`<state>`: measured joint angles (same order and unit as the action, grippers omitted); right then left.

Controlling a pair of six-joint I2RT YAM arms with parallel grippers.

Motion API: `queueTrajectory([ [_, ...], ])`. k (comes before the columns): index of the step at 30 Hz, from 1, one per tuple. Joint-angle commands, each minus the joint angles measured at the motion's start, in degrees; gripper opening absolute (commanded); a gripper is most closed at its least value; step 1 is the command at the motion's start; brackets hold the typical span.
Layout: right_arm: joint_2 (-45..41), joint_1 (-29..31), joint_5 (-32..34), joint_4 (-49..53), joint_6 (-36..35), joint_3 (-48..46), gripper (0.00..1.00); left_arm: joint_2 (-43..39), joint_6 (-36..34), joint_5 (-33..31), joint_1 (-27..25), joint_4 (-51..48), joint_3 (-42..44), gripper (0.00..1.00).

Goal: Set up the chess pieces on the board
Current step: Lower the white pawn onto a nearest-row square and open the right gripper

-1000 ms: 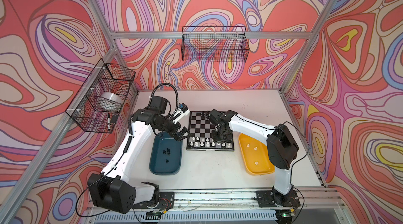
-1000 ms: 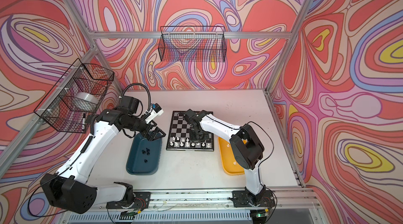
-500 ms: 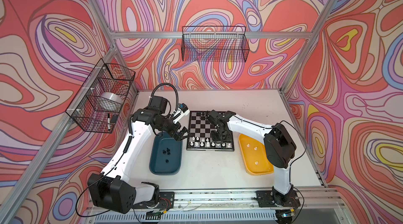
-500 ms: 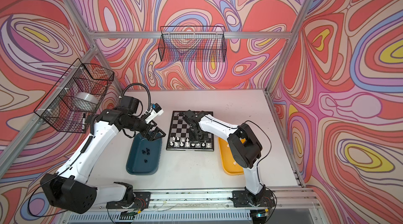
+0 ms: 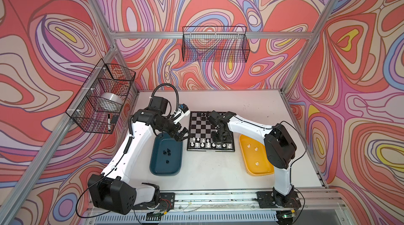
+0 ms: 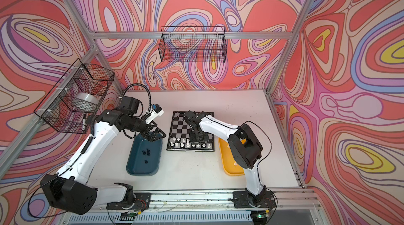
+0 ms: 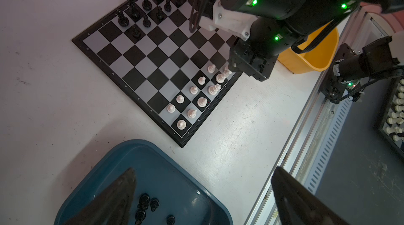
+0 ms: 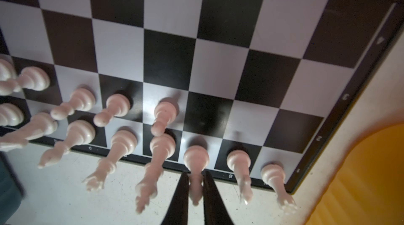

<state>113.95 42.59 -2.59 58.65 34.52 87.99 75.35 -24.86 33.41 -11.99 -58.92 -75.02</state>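
The right gripper (image 8: pixel 195 175) pinches a white piece (image 8: pixel 196 158) standing in the board's (image 5: pixel 200 126) near edge row, with neighbours close on both sides. The left gripper (image 5: pixel 183 136) hangs wide open and empty over the blue tray (image 5: pixel 172 164).

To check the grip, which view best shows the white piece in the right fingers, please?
The right wrist view: the white piece is close up, pinched between the fingers at the board's edge. In both top views and the left wrist view the right gripper partly hides it.
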Motion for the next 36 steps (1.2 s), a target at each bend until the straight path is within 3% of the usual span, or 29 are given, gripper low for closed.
queueTrajectory([
  [1, 1.54, 0.48, 0.08, -0.12, -0.43, 0.26, 0.13, -0.29, -0.9, 1.11, 0.34, -1.13, -0.7, 0.97],
  [26, 0.0, 0.65, 1.57, 2.12, -1.04, 2.0, 0.26, -0.82, -1.08, 0.86, 0.3, -1.37, -0.83, 0.97],
  [36, -1.12, 0.83, 1.8, 2.81, -1.3, 2.76, 0.26, -1.0, -1.01, 0.71, 0.3, -1.49, -1.01, 0.97],
])
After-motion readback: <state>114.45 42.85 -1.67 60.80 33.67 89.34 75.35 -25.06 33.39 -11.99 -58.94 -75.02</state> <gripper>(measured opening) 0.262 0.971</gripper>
